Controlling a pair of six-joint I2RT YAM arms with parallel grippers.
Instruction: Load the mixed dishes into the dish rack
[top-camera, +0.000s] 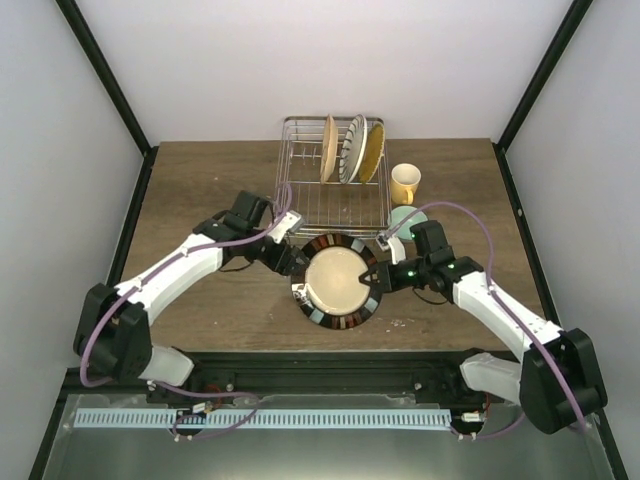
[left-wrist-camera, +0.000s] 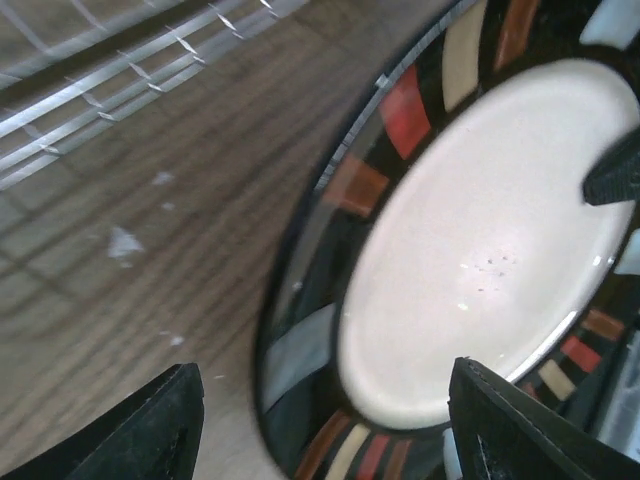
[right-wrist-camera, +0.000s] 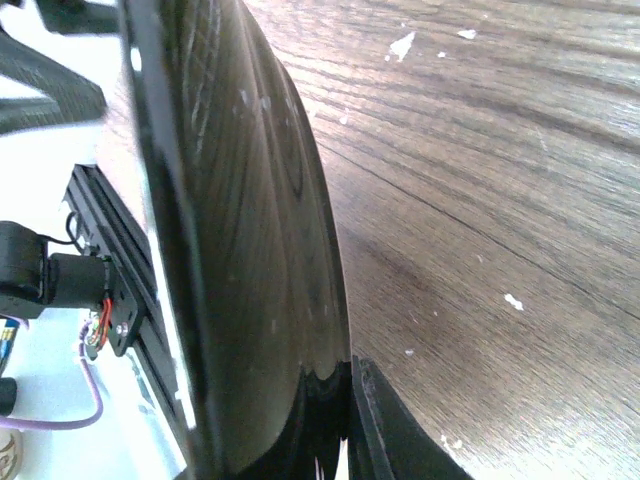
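No readable writing is showing in any view
The dark-rimmed plate (top-camera: 338, 283) is showing only plain coloured blocks around its rim, and the dish rack (top-camera: 308, 205), the yellow mug (top-camera: 405, 182) and the wooden table (top-camera: 200, 200) are carrying no lettering, label, brand, number or sign that can be made out
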